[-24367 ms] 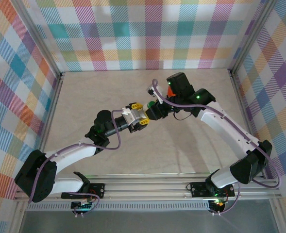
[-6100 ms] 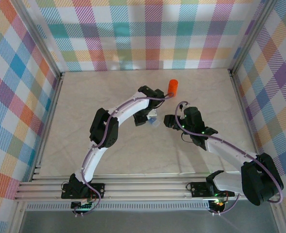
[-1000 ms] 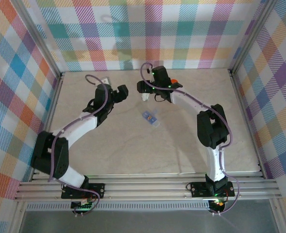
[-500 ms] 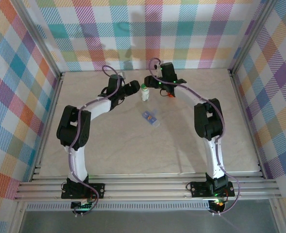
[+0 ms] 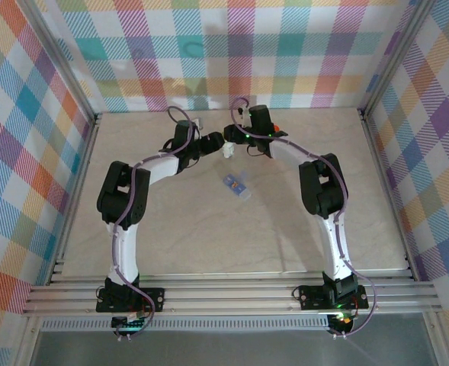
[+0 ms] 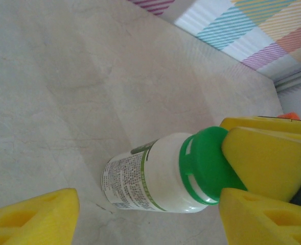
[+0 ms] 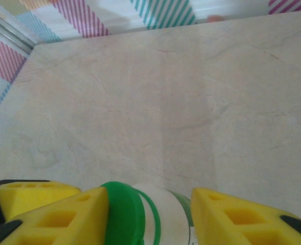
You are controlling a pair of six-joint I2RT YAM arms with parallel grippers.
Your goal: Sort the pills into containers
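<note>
A white pill bottle [image 5: 228,148] with a green cap stands upright on the table at the back centre, between both grippers. In the left wrist view the bottle [image 6: 150,178] stands before my open left gripper [image 6: 149,205], and neither of that gripper's pads touches it. One finger [image 6: 268,158] of the right gripper presses on the cap. In the right wrist view the bottle [image 7: 165,217] sits between the jaws of my right gripper [image 7: 149,204], which stand apart. Its left pad is against the cap. From above, the left gripper [image 5: 213,140] and right gripper [image 5: 236,137] face each other. Loose pills are not visible.
A small blue, clear pill organiser [image 5: 237,185] lies on the table nearer the middle. An orange container [image 5: 276,126] is partly hidden behind the right arm. The back wall runs close behind both grippers. A finger [image 7: 27,195] of the left gripper is visible at the far left of the right wrist view.
The left gripper has swung right, up to the bottle. The right gripper has come in round the cap. Both pairs of jaws have opened slightly, and the bottle stands upright.
</note>
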